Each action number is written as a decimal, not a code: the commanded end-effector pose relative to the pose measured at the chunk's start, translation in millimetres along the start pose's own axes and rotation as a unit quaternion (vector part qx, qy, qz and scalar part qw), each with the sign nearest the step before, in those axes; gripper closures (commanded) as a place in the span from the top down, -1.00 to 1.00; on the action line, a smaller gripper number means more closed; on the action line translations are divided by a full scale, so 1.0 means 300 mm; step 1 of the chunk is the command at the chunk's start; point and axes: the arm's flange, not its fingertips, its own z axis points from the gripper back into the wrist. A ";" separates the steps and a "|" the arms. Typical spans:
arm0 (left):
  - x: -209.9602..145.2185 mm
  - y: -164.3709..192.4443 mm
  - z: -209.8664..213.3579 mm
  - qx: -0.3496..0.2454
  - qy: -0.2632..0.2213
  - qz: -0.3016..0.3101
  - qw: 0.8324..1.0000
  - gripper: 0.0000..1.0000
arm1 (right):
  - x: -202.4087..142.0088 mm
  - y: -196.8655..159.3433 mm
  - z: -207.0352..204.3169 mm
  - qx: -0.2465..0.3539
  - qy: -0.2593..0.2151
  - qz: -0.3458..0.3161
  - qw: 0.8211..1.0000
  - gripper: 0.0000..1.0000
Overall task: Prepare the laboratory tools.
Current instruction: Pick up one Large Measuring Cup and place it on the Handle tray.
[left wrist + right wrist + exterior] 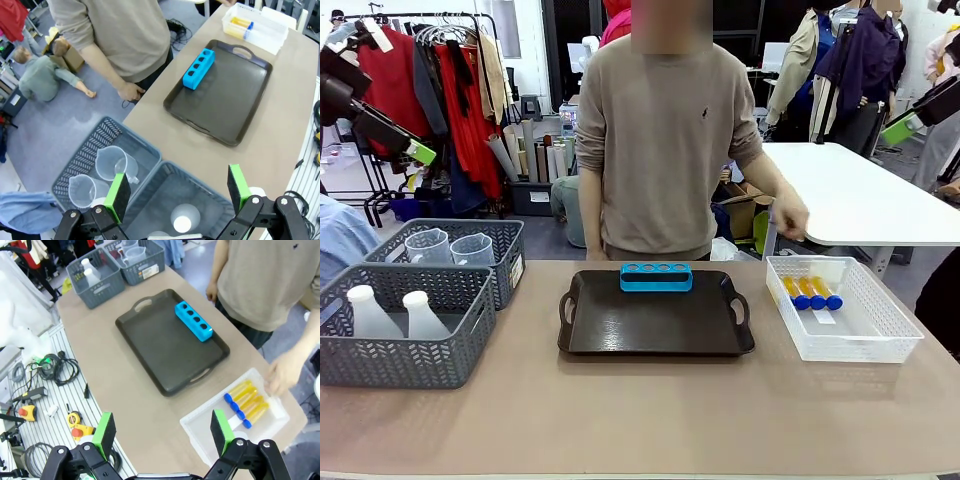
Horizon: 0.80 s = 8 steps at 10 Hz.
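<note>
**Lab tools sitting sorted, both jaws hanging spread**

L jaws are hanging high over the near grey basket [410,365] & far grey basket [508,236] at the bench's [640,420] L end. Their green pads [118,197] are standing wide apart w/ nothing btwn them. R jaws are hanging above the bench's R end, also spread wide & gripping nothing.

Blue four-hole rack [656,277] is sitting on the dark tray [650,325], along its far edge, holes facing up. The tray is lying mid-bench, handles to L & R.

Blue-capped yellow tubes [810,292] are lying side by side in the white mesh basket [850,350] on the R, caps pointing toward the robot's side. Clear beakers [428,245], two of them, are standing upright next to each other in the far grey basket. Two white conical flasks [370,312] are standing in the near grey basket.

A white label [516,271] is showing on the far grey basket's R side wall; print too small to read.

A person in a beige sweater is standing at the far side. A small dark chest emblem [705,113] is showing on it, too small to make out. One hand [790,215] is hovering just beyond the mesh basket's far rim. The other hand [131,91] is hanging by the bench's far edge.
</note>
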 end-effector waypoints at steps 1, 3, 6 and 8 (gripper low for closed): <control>0.000 0.000 0.000 0.000 0.000 0.000 1.000 1.00 | 0.004 0.005 0.003 0.003 -0.005 0.004 1.000 1.00; 0.043 0.020 0.042 -0.117 0.024 -0.020 0.993 1.00 | 0.004 0.005 0.003 0.003 -0.005 0.004 1.000 1.00; 0.043 0.031 0.055 -0.134 0.022 -0.005 0.991 1.00 | 0.004 0.005 0.003 0.003 -0.005 0.004 1.000 1.00; 0.044 -0.028 0.038 -0.123 0.022 -0.005 0.992 1.00 | 0.004 0.005 0.003 0.003 -0.005 0.004 1.000 1.00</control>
